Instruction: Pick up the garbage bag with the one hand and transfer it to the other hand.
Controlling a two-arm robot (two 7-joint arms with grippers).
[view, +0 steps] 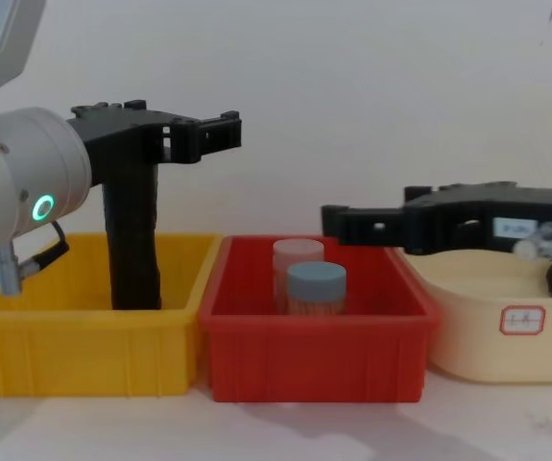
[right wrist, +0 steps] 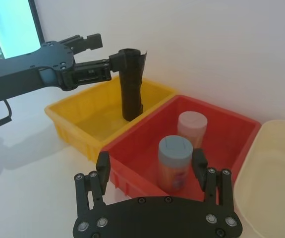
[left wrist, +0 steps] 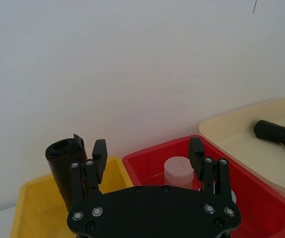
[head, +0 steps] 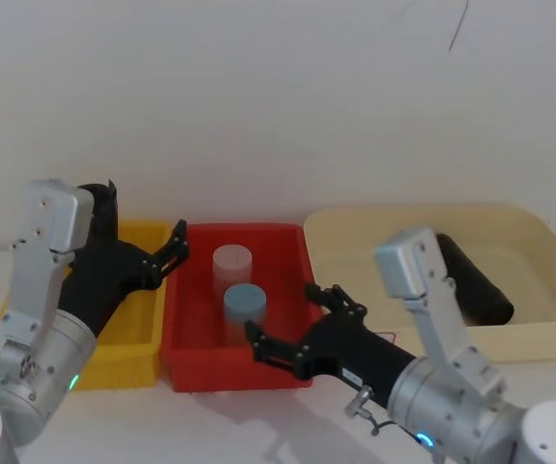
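Note:
The garbage bag (head: 473, 282) is a thick matte black roll lying on its side in the beige tray (head: 539, 338), at the right; the left wrist view has it too (left wrist: 278, 134). My right gripper (head: 282, 311) hovers open over the front right part of the red bin (head: 192, 372), around the blue-lidded jar (head: 246, 304), left of the bag. My left gripper (head: 176, 247) hangs open above the seam between the yellow bin (head: 128, 367) and the red bin, far from the bag. Neither gripper holds anything.
A slimmer tall black column (right wrist: 131, 84) stands upright in the yellow bin, just outside one left finger (left wrist: 99, 151). A pink-lidded jar (head: 231, 263) stands behind the blue-lidded one in the red bin. A white wall runs close behind the three containers.

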